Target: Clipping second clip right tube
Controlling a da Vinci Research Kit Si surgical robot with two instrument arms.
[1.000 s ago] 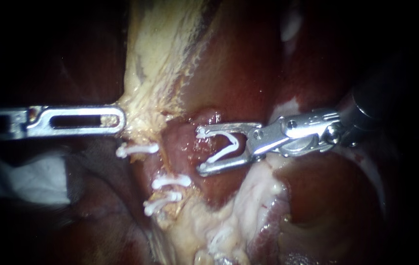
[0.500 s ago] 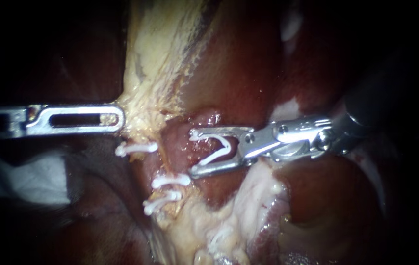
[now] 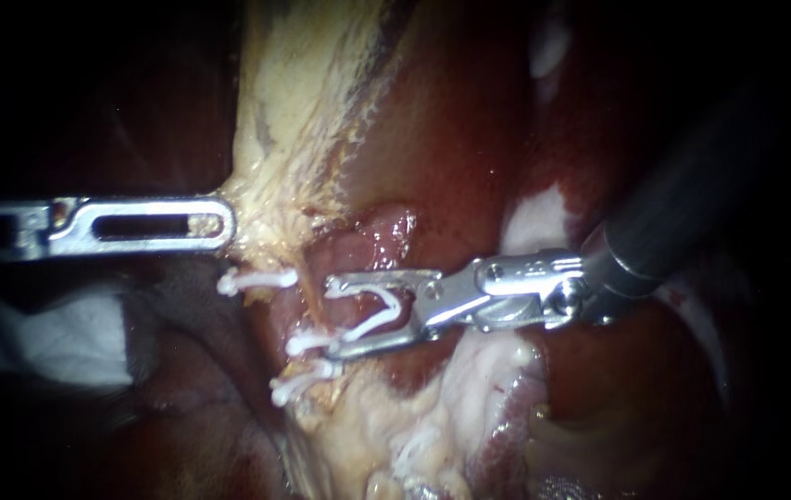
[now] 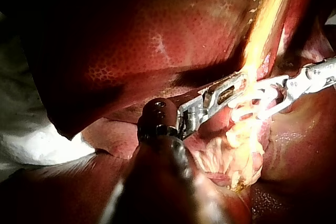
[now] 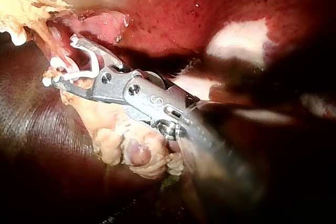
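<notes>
Two instruments in view. Left instrument (image 3: 221, 222): slotted jaws pressed together, tips pinching the left edge of the pale strand (image 3: 294, 111). Below that grip, three set clips (image 3: 258, 279) lie along the strand's lower stretch, one under the other. Right of the strand: reddish tissue (image 3: 363, 255). Right instrument (image 3: 332, 317) lies over it, jaws spread wide, holding the open loaded clip (image 3: 379, 310) from both sides. Lower jaw tip touches the middle set clip. Tube inside the clip's legs: cannot tell.
</notes>
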